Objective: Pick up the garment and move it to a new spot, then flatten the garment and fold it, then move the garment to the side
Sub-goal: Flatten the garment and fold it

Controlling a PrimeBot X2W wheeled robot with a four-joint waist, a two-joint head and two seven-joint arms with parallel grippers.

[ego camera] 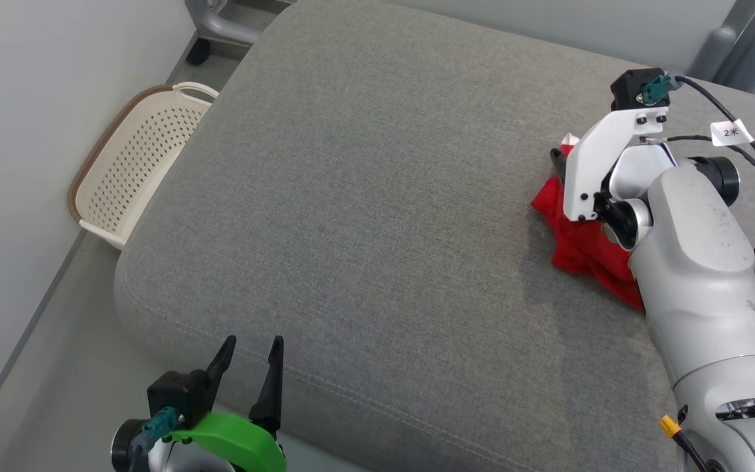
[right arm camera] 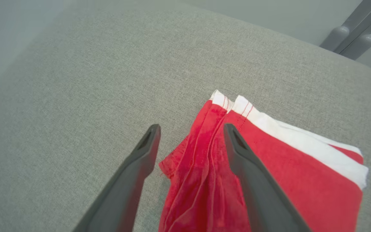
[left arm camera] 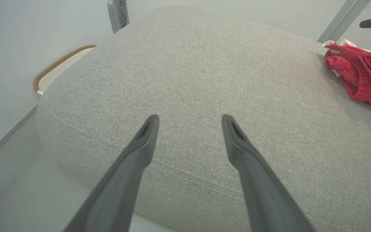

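Hovering with its fingers spread over the folded red-and-white garment (right arm camera: pixel 295 174) on the right side of the grey cushion (ego camera: pixel 364 196), the right gripper (right arm camera: pixel 192 129) seems lined up to pinch a fold, while the left gripper (ego camera: pixel 254 342) sits spread and empty at the near edge.

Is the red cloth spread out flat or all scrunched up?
Neither. The red garment with white trim lies folded in somewhat wrinkled layers on the grey fabric cushion, not spread flat.
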